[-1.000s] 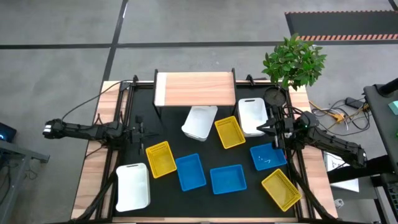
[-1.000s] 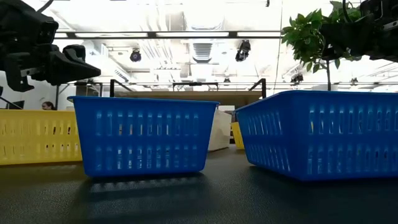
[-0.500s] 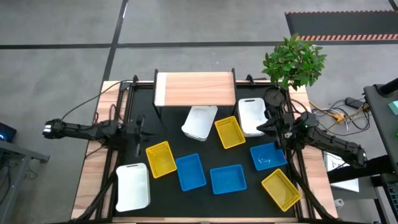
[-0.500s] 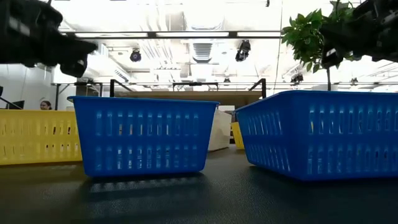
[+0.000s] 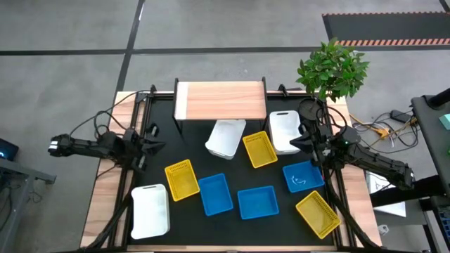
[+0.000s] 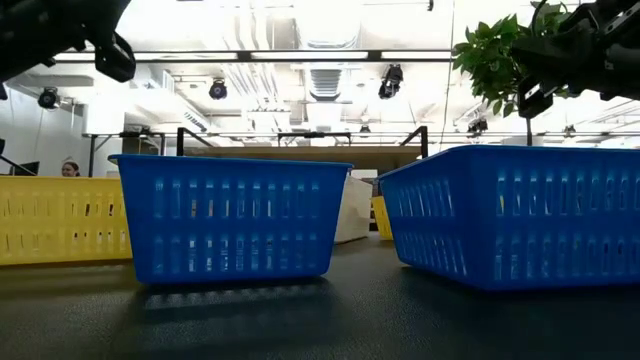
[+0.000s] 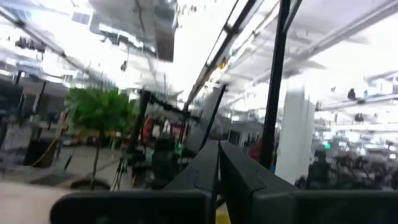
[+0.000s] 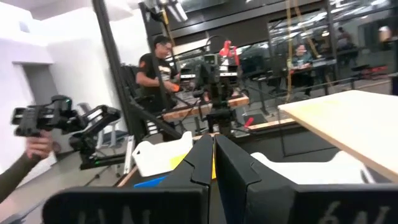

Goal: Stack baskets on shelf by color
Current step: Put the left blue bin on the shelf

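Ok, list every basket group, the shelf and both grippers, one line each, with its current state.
shelf: top bare, no baskets on it.
white baskets: three, unstacked; one tilted against the shelf.
blue baskets: three, separate on the table.
yellow baskets: three, separate on the table.
left gripper: shut, empty, at table's left edge.
right gripper: shut, empty, beside a white basket.

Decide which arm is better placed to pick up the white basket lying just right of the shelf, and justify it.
Probably the right: its hand sits beside that white basket, while the left hand waits across the table, beyond the shelf.
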Available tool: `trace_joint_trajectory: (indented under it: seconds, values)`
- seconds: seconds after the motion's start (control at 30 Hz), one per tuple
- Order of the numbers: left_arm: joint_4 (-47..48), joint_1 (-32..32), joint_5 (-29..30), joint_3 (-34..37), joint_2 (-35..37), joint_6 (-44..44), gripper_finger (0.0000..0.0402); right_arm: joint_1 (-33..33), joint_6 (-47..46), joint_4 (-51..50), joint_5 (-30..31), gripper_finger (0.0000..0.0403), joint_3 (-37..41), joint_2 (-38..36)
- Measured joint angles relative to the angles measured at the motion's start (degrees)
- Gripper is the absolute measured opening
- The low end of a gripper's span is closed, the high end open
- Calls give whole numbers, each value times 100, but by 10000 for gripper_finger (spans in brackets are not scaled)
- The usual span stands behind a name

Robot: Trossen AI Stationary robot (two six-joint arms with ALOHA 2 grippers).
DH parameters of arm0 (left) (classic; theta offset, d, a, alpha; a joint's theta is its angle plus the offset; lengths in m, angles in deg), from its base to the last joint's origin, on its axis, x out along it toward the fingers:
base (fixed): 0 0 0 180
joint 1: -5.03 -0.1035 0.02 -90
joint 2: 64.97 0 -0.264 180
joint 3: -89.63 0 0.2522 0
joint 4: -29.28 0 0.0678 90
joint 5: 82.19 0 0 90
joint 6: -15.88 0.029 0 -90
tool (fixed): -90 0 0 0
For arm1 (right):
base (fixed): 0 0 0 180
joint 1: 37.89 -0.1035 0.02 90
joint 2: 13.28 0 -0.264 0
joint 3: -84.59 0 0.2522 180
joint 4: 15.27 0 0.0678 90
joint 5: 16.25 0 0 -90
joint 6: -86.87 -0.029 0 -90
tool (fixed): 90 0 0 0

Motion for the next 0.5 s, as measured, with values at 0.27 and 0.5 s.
trace_joint_trajectory:
  seconds: [0.27,0.5]
  values:
    - [-229,0,194,-2,-133,0,0,1,65,23,565,9,0,20]
    - [-1391,-2,332,-4,-765,-4,0,0,293,246,677,9,0,35]
